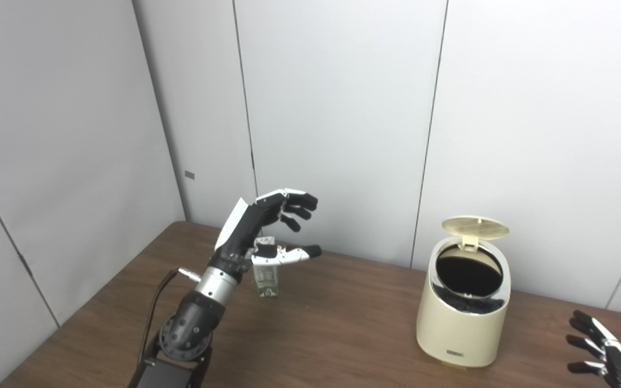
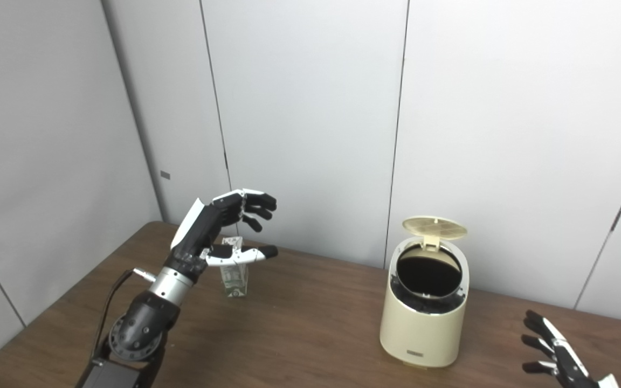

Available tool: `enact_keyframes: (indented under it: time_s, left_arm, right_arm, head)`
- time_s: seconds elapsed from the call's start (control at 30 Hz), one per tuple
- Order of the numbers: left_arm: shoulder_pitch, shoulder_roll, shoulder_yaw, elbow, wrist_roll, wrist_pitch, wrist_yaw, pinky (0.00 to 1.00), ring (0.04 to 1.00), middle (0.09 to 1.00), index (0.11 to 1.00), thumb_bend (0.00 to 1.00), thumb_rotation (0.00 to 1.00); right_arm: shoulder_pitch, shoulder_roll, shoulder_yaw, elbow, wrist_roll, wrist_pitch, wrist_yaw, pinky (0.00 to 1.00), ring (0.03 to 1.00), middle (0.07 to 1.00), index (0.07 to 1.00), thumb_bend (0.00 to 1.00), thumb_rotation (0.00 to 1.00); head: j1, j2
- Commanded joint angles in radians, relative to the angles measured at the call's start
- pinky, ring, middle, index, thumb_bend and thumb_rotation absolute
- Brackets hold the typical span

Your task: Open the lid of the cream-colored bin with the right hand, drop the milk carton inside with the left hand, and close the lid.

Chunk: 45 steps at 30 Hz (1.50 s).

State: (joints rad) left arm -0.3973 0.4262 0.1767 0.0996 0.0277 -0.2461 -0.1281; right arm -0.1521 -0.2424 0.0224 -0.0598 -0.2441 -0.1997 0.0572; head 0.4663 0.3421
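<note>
The small milk carton (image 1: 266,282) stands upright on the brown table (image 1: 332,334) at the back left. My left hand (image 1: 264,226) is raised in front of and above it, open, with its thumb crossing the carton's top and its fingers curled in the air, holding nothing. The cream-colored bin (image 1: 464,323) stands at the right with its round lid (image 1: 476,227) tipped up and its dark inside showing. My right hand (image 1: 601,350) is low at the bottom right, open with fingers spread, a little way right of the bin and not touching it.
Grey wall panels close off the table at the back and on the left. The table's left edge runs diagonally near my left arm (image 1: 192,323). Bare tabletop lies between the carton and the bin.
</note>
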Motion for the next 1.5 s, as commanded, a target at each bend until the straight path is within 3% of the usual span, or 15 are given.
enact_keyframes:
  time_s: [0.0,0.2,0.37,0.73,1.17,1.47]
  left_arm:
    - [-0.06,0.038,0.017,-0.013,-0.026,-0.065,0.002,0.77,0.769,0.717,0.675,0.79,0.07]
    - [-0.075,0.056,0.018,0.035,-0.031,-0.079,-0.002,0.84,0.82,0.755,0.645,0.81,0.06]
    - [-0.081,0.057,0.02,0.057,-0.023,-0.086,0.009,0.83,0.818,0.75,0.714,0.85,0.08]
    - [-0.071,0.061,0.027,0.074,-0.003,-0.067,0.024,0.82,0.829,0.793,0.765,0.85,0.1]
    - [-0.079,0.063,0.029,0.117,-0.039,-0.085,-0.007,0.94,0.951,0.943,0.953,0.84,0.1]
    - [-0.085,0.07,0.019,0.144,-0.048,-0.102,-0.02,1.0,0.999,0.99,0.993,0.87,0.13]
  right_arm:
    - [-0.034,-0.013,-0.008,-0.025,0.01,-0.023,-0.002,0.65,0.828,0.889,0.908,0.72,0.42]
    - [-0.035,-0.018,-0.016,-0.019,0.016,-0.023,-0.001,0.63,0.823,0.892,0.906,0.74,0.43]
    - [-0.041,-0.022,-0.016,-0.01,0.007,-0.037,-0.005,0.63,0.822,0.901,0.907,0.73,0.43]
    - [-0.031,-0.02,-0.018,-0.032,0.016,-0.013,0.002,0.58,0.796,0.884,0.896,0.74,0.43]
    - [-0.027,-0.024,-0.025,-0.028,0.025,-0.029,0.002,0.58,0.796,0.893,0.895,0.73,0.41]
    - [-0.025,-0.024,-0.028,-0.035,0.03,-0.022,0.007,0.58,0.799,0.895,0.896,0.73,0.4]
  head:
    - [0.0,0.0]
    - [0.0,0.001]
    - [0.001,0.002]
    - [-0.001,0.007]
    - [-0.002,0.011]
    - [-0.002,0.013]
